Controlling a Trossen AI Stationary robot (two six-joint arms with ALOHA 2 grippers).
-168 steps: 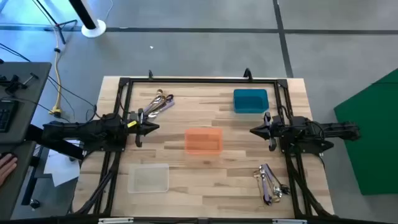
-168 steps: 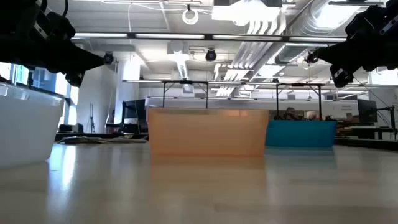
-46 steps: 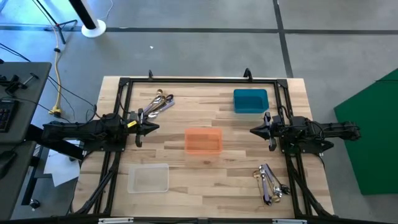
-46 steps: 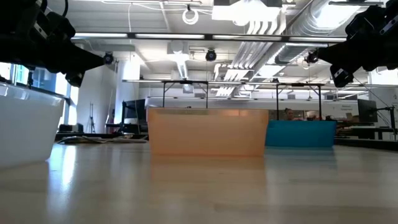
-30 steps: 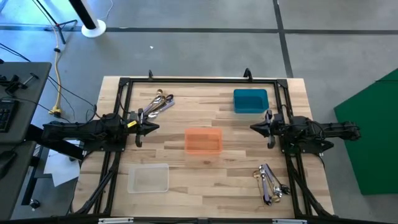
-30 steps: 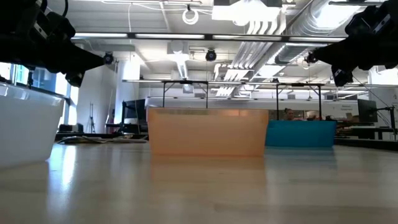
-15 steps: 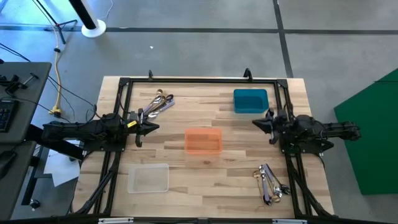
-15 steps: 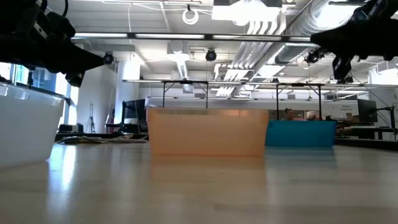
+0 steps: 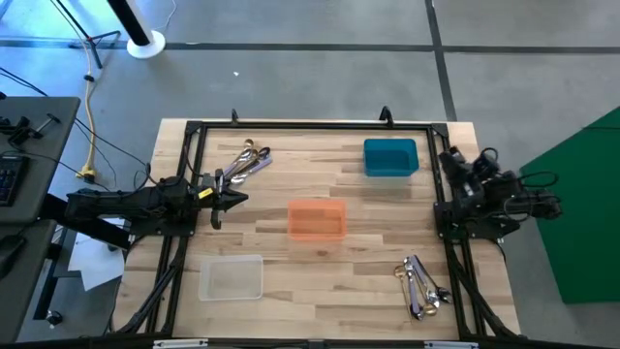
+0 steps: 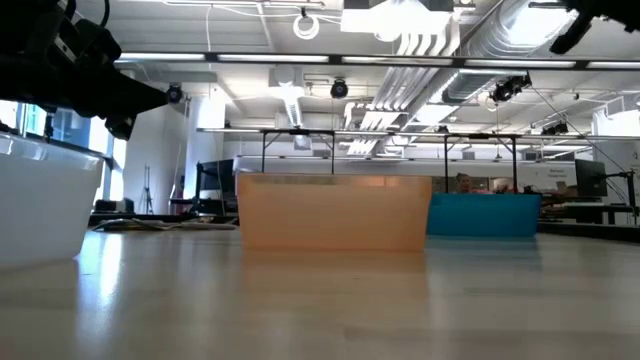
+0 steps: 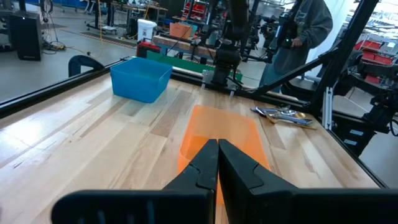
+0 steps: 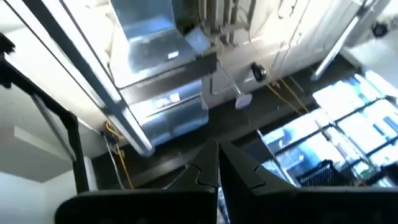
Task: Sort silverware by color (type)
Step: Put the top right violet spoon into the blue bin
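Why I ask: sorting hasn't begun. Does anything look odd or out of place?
The right gripper is swung back off the table's right edge, its wrist view aimed at the ceiling, fingers shut. Nothing is spilled: silverware lies in two loose piles, bins upright.

The surface [image 9: 320, 262] is pale wood in light and tan planks, framed in black. On it sit a teal-blue bin [image 9: 390, 157], a translucent orange bin [image 9: 317, 219] and a clear whitish bin [image 9: 231, 277]. The silverware [image 9: 247, 161] mixes silver, gold and black. Both arms are black.
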